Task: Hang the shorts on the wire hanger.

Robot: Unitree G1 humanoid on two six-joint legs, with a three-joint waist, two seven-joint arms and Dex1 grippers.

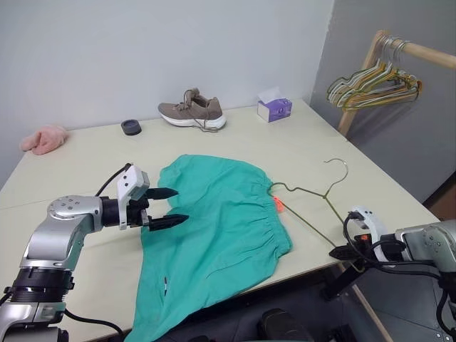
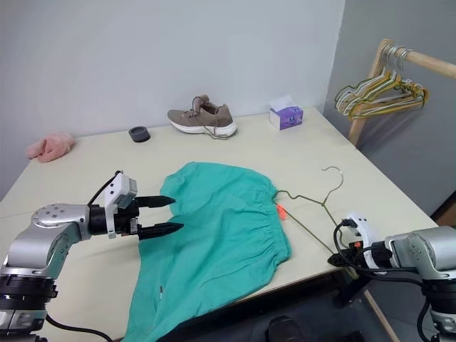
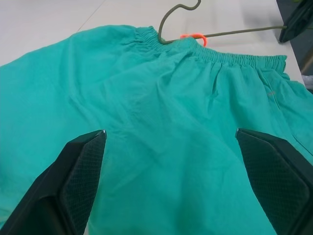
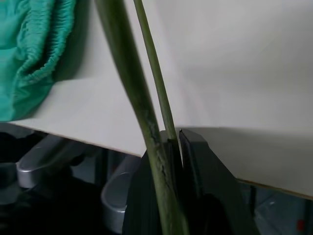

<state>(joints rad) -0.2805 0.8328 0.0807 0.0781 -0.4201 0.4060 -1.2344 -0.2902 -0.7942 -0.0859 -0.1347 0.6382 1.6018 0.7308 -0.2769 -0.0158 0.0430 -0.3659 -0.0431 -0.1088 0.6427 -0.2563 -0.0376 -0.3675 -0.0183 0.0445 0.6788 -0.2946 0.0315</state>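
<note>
- The right end effector (image 1: 340, 251), at the desk's (image 1: 85, 153) near edge, is clamped on the wire hanger's (image 1: 313, 214) corner.
- The left end effector (image 1: 169, 206) hovers agape over the shorts (image 1: 221, 235), seemingly not touching.
- The hanger's far end probably sits just inside the waistband; its long axis runs from right end effector toward the shorts.

Silver-grey metal casings with round, screw-dotted joint housings form both of the humanoid's forearms, each ending in a white wrist block. Black cables loop from the white blocks back along the arms. The left gripper (image 1: 169, 206) carries two tapered black fingers (image 3: 80, 178) whose inner pads bear a fine cross-hatched texture; the right gripper (image 4: 175, 147) is likewise black.
</note>
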